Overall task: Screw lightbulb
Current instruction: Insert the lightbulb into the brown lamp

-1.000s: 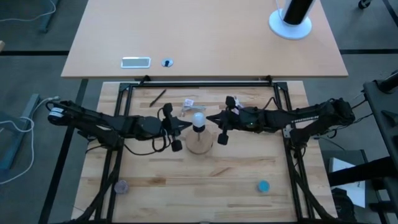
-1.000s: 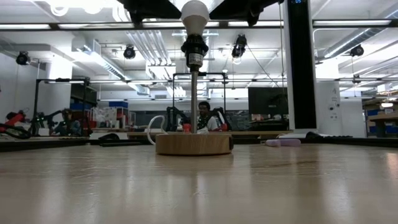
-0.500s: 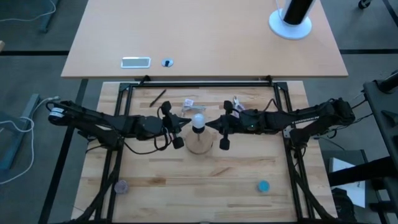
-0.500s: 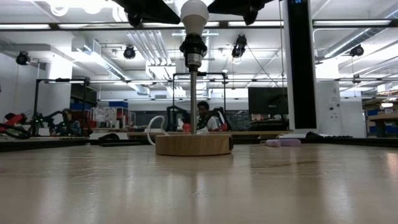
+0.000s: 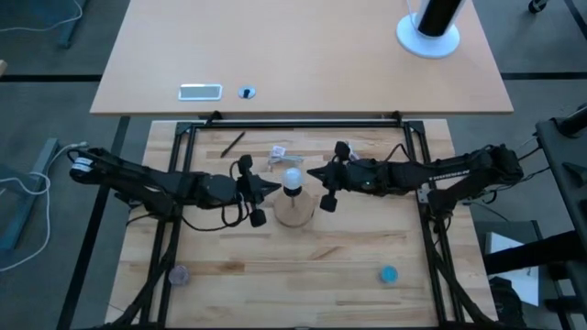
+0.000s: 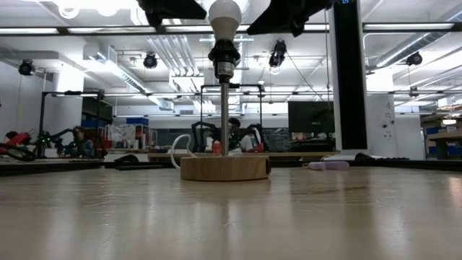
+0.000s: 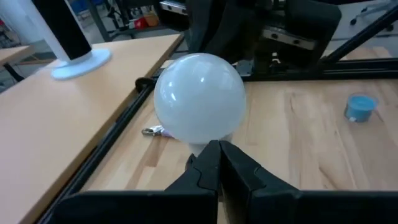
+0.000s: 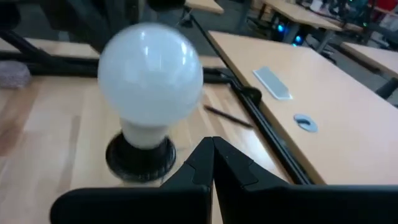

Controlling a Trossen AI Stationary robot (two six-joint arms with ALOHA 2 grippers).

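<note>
Now: lightbulb point(image 5: 293, 178) sits up in the black socket point(image 6: 224, 55) on the wooden disc point(image 5: 293, 210), mid table point(image 5: 367, 257) | left gripper point(image 5: 271, 187) barely moved, fingers together | right gripper point(image 5: 312, 174) barely moved, fingers together | both stay just beside bulb | screw base hidden inside socket

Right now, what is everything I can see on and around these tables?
lightbulb: one, white, seated in the black socket above the wooden disc.
cord: one, white, behind the disc.
pen: one, dark, back left.
caps: purple front left, blue front right.
silver plate: one, far desk.
white round base: one, far desk.
left claw: shut, left of the bulb.
right claw: shut, right of the bulb.
</note>
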